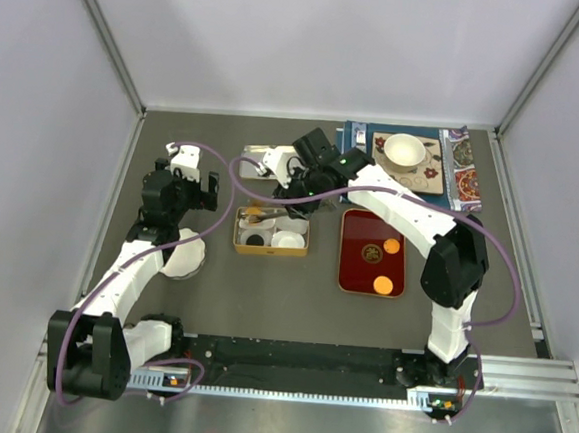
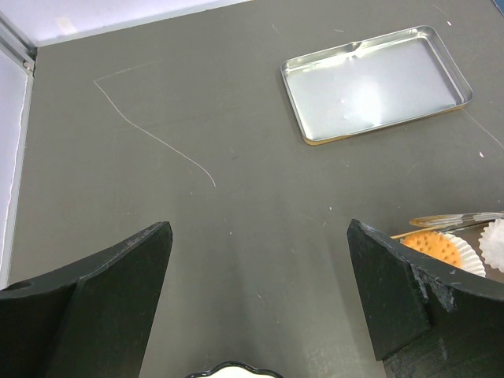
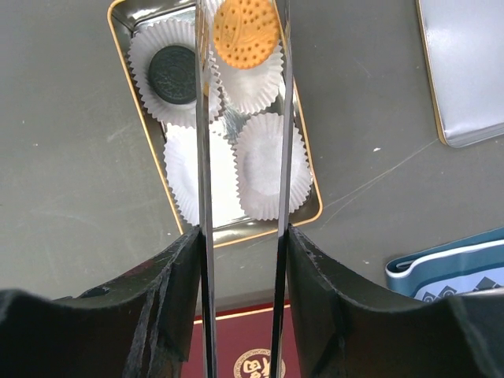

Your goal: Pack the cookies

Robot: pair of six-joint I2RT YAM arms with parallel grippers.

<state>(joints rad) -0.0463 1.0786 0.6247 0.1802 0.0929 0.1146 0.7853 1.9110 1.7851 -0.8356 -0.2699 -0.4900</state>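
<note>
An orange cookie (image 3: 246,31) sits between the tips of metal tongs (image 3: 203,157), over a white paper cup (image 3: 252,83) inside a gold tin (image 3: 146,16). I cannot tell whether it rests in the cup or hangs just above it. Beside it in the same tin, a black cookie (image 3: 173,75) lies flat in its own paper cup. The other 2 cups in the tin hold nothing. 2 more orange cookies (image 1: 392,246) (image 1: 384,283) lie on the red tray (image 1: 358,232), just right of the tin and apart from each other.

The right claw (image 3: 242,232) is clamped on the tongs, its 2 fingers (image 3: 169,299) pressing the blades from outside. The left claw (image 2: 258,228) is spread wide with nothing in it, above the bare grey desk (image 2: 157,157) to the left of the tin. A white dish (image 1: 186,259) lies near that arm. A shallow silver tray (image 2: 374,83) lies beyond the tin, and a white bowl (image 1: 405,150) stands at the far right.
</note>
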